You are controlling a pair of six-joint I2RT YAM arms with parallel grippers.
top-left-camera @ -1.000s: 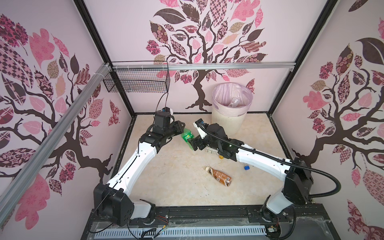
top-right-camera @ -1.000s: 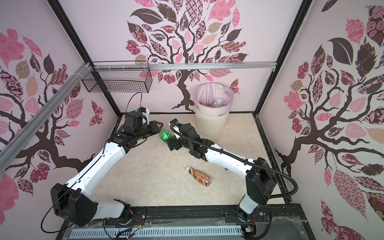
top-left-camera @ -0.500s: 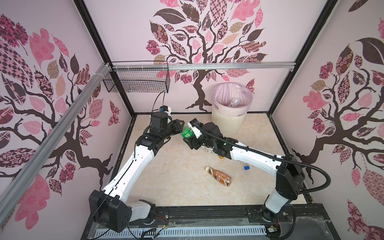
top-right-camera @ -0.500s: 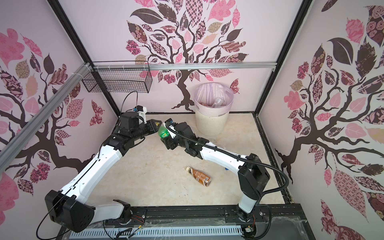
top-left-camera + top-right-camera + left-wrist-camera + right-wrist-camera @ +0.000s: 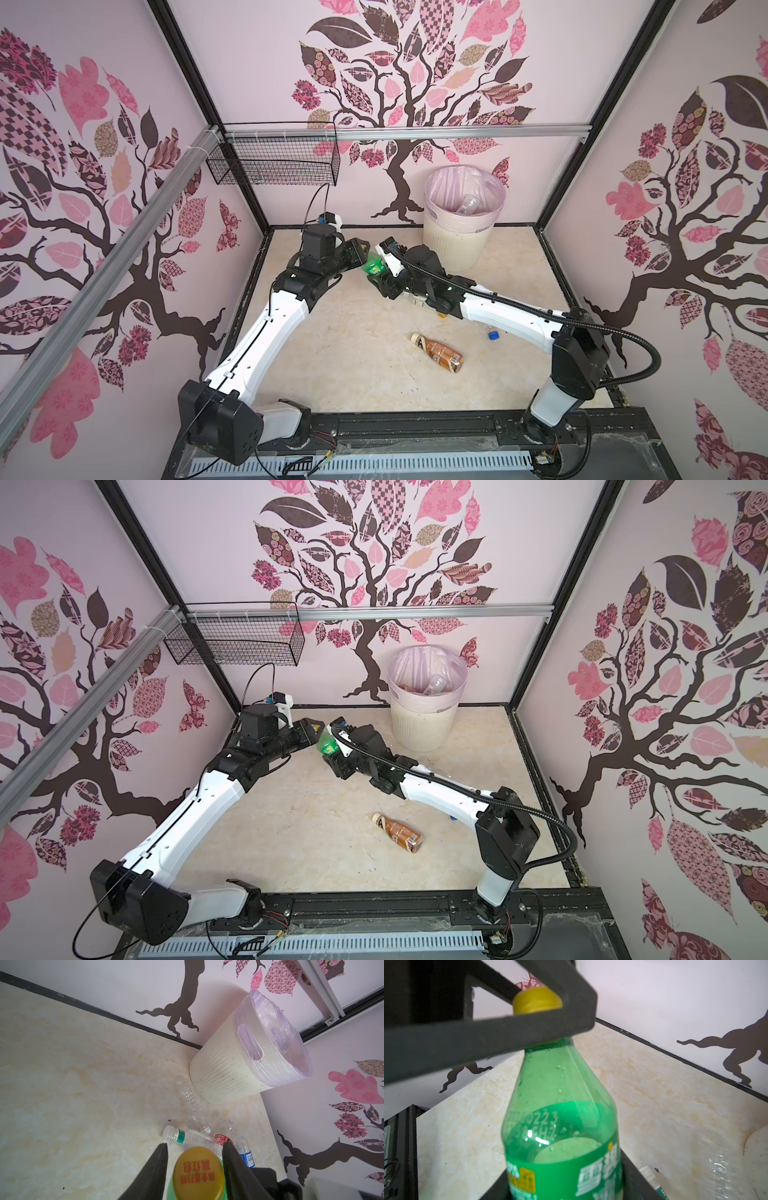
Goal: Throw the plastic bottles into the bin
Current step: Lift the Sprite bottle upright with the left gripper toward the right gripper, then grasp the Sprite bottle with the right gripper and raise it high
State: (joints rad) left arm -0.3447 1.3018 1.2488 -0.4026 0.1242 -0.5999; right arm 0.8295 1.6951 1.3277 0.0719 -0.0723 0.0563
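- Passing the green bottle (image 5: 372,266) from tool to tool, by the look of it, aloft over the worktop (image 5: 353,365), just left of the bin (image 5: 453,249) and a little nearer.
- Clamping the labelled body with the right tool (image 5: 564,1167), dark fingers flush on both sides.
- Straddling the yellow cap (image 5: 198,1172) with the left tool (image 5: 195,1144), set narrow; pressing or merely flanking, cannot tell.
- Pointing cap-first into the left tool, leftward and slightly far; long axis slanting between the two tools, base toward the right.
- Next, as a judgement: draw the left tool clear of the cap, lift the bottle above the bin's rim, swing it right and far over the mouth, then release.
- Leaving for later the brown-labelled bottle (image 5: 438,353) lying near centre and the clear bottles (image 5: 193,1105) at the bin's foot.
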